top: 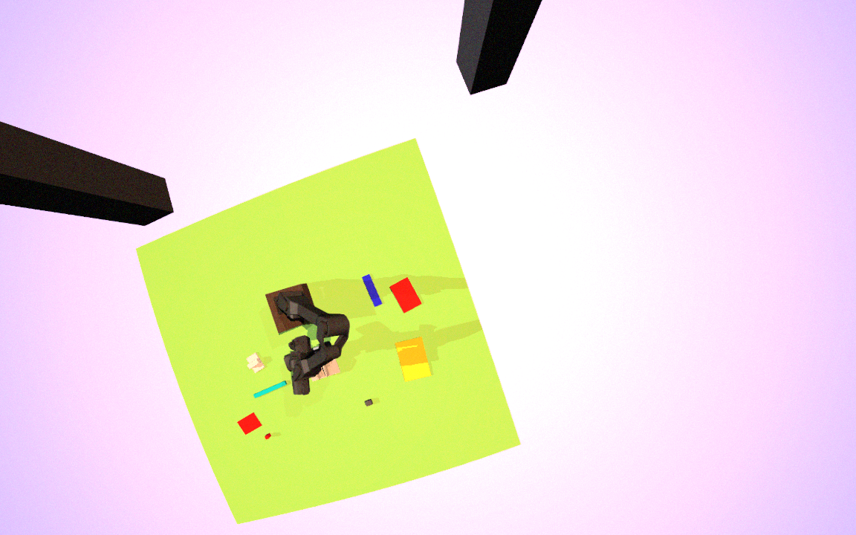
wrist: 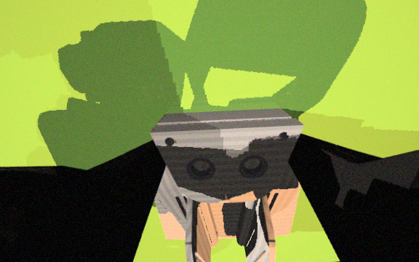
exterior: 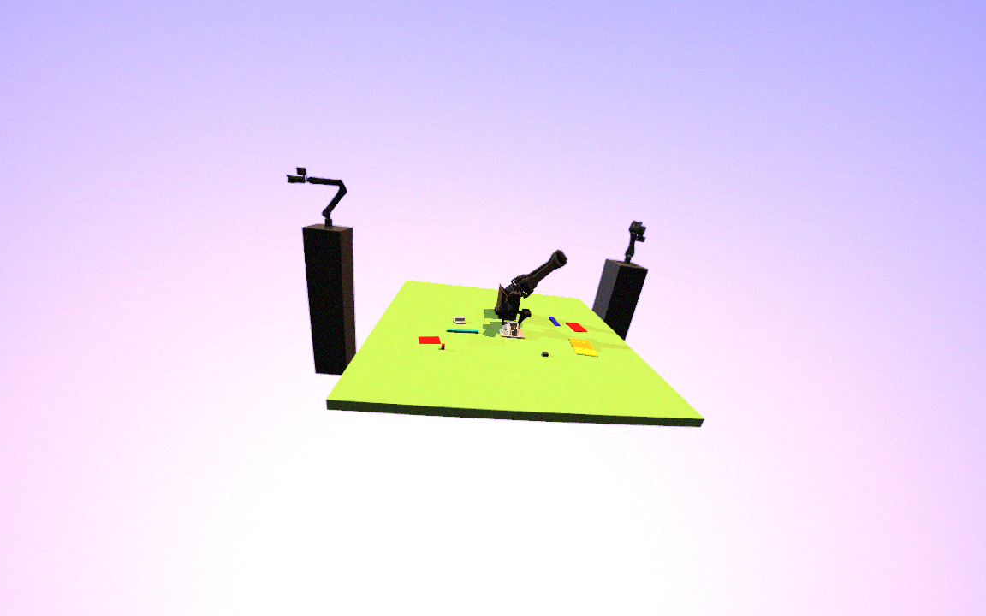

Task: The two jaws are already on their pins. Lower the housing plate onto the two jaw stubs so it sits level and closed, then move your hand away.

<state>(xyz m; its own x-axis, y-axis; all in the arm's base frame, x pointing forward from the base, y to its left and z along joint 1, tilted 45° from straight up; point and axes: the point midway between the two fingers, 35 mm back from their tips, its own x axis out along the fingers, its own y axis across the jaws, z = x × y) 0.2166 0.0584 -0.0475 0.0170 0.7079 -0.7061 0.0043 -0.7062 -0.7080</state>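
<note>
In the wrist view the grey housing plate (wrist: 228,136) sits between my two black fingers, with two round sockets on its face. My gripper (wrist: 224,139) (top: 307,369) (exterior: 512,320) is shut on the plate by its side edges. The plate hangs just above the peach base block (wrist: 286,215) (top: 331,369), tilted toward the camera. The two jaws (wrist: 247,222) lie on the base, partly hidden under the plate. I cannot tell whether the plate touches the jaw stubs. In the top and exterior views the arm covers the plate.
On the green table (top: 351,212) lie a blue bar (top: 371,290), a red plate (top: 405,294), an orange-yellow plate (top: 413,359), a cream block (top: 255,362), a cyan rod (top: 270,389), a red square (top: 249,423) and a small dark cube (top: 368,401). Two dark pillars stand beside the table.
</note>
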